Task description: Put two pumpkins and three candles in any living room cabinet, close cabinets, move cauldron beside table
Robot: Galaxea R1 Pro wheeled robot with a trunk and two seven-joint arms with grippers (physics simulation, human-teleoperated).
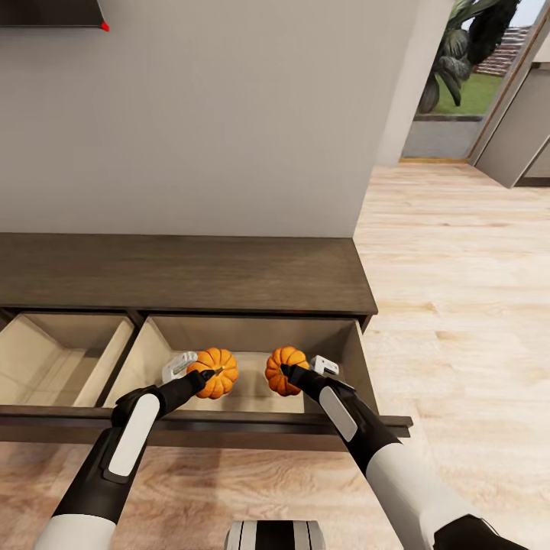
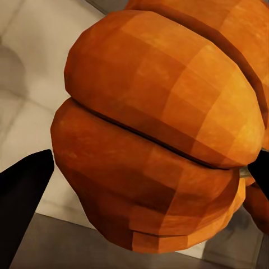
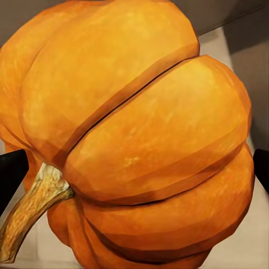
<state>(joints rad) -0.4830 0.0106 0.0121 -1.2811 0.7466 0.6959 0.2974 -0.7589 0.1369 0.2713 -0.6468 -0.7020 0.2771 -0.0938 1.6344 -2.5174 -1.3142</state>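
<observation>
No writing or brand marks can be read anywhere. The long, low, dark brown wooden cabinet (image 1: 183, 275) stands against the grey wall with two pale-lined drawers pulled open. Inside the right-hand drawer (image 1: 252, 336), the left tool (image 1: 200, 372) is clamped on one bright orange ribbed pumpkin (image 1: 216, 372), near the drawer's front edge. The right tool (image 1: 299, 370) grips the second orange ribbed pumpkin (image 1: 284, 370) just beside it, towards the drawer's right wall. In each wrist view the pumpkin sits between two black fingertips (image 2: 22, 193), its ribs (image 3: 145, 145) pressed close against the camera.
</observation>
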